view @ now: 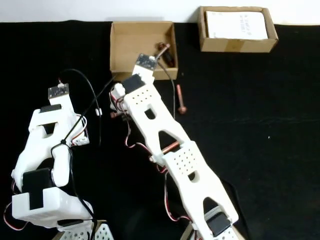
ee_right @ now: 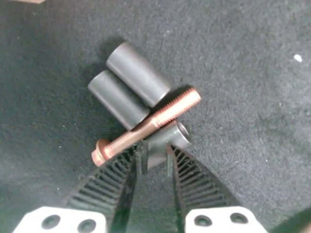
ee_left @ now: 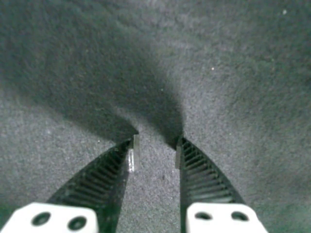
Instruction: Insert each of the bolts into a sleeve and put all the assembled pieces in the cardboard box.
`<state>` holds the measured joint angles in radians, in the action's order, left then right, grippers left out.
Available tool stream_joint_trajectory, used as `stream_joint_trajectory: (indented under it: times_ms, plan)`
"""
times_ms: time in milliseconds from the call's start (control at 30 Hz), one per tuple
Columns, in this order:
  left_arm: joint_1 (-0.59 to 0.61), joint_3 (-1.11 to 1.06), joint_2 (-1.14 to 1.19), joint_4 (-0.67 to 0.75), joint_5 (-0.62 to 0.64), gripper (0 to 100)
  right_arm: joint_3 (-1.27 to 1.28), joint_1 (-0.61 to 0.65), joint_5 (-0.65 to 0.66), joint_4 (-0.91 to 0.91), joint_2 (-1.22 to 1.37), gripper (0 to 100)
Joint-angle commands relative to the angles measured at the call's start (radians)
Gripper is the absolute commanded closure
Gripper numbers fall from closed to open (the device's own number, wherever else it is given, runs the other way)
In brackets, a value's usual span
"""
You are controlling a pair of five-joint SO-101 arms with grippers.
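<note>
Sleeve lies at your right gripper, bolt resting crosswise over it; whether the gripper clamps it, you cannot tell.

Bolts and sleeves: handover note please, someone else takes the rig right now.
Left gripper: open over bare cloth, holding nothing.
Right gripper: shut on a sleeve lying on the cloth; two other sleeves and a bare bolt lie right beside it.
Cardboard box: what looks like two assembled pieces in a corner, so two done.
More bare bolts on the cloth: second bolt beside the right arm, third bolt partly under it.
Left to do: sleeve the remaining bolts, then box each piece.
</note>
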<state>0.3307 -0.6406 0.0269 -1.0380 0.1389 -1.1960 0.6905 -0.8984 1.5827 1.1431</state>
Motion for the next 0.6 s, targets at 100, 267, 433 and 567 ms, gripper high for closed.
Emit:
stream_joint_trajectory:
  times_ms: [100, 267, 433, 567]
  plan:
    - [0.005, 0.033, 0.001, -0.005, 0.002, 86, 0.01, -0.016, -0.029, 0.007, 0.081, 91.4]
    - [0.005, 0.033, 0.001, -0.005, 0.002, 86, 0.008, 0.025, -0.023, 0.09, 0.087, 91.4]
    - [0.005, 0.033, 0.001, -0.005, 0.002, 86, 0.018, 0.051, -0.021, 0.143, 0.09, 91.4]
    - [0.005, 0.033, 0.001, -0.005, 0.002, 86, 0.019, 0.05, -0.018, 0.145, 0.091, 91.4]
